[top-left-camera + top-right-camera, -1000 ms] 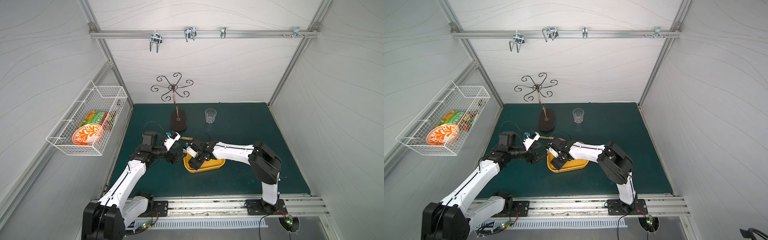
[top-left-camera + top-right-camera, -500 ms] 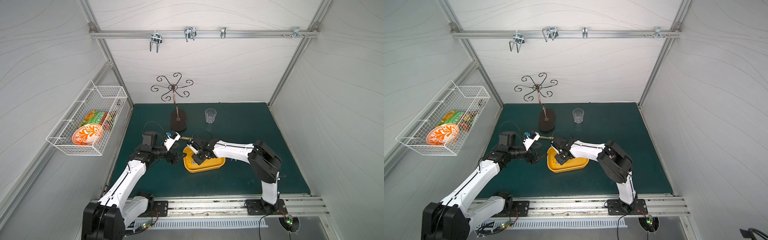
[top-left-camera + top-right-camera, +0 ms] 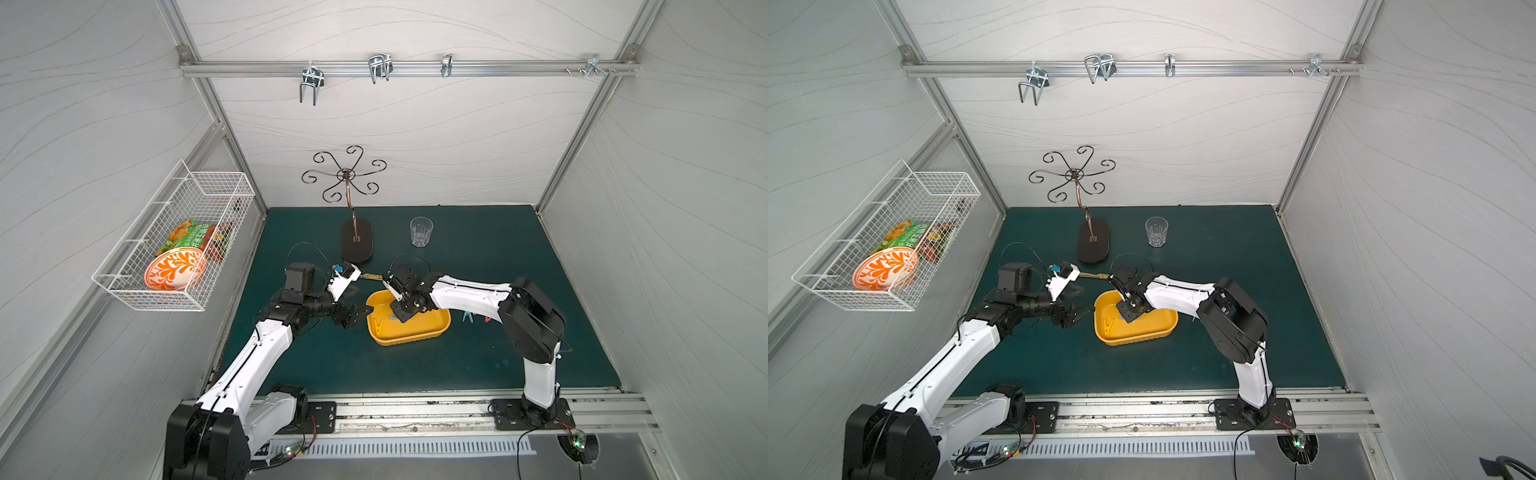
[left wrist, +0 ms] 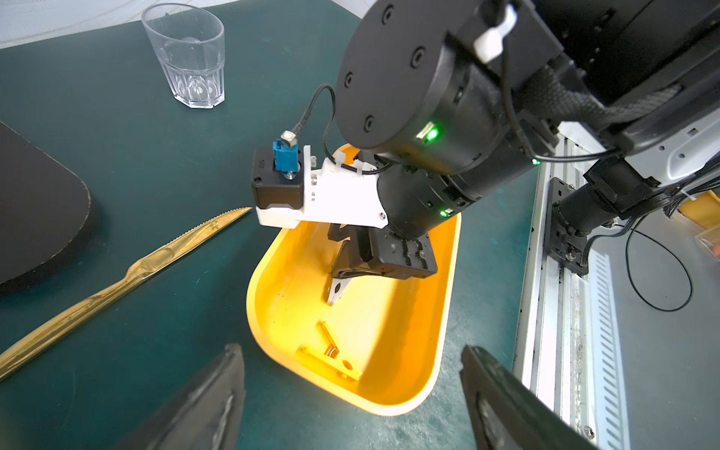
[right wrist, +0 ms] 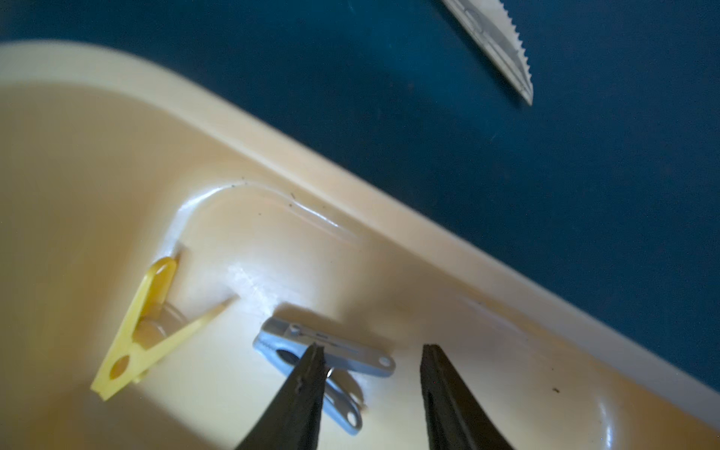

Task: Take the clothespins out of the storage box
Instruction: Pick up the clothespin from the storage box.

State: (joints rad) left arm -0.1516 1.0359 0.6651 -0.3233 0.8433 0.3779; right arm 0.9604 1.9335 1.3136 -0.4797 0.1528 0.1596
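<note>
I am holding my right hand [image 5: 372, 346] low inside the storage box [image 5: 370, 210], spread open and gripping nothing, straddling one leg of the grey clothespin [image 5: 343, 348] on its floor so closing should pinch it.

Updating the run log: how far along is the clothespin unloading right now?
Done: a teal clothespin and a red clothespin lie on the mat beside the storage box. In hand: the right gripper is down in the box, jaws apart over the grey clothespin, no clear grip. Still to do: that one and the yellow clothespin. The left gripper hovers open beside the box.
</note>
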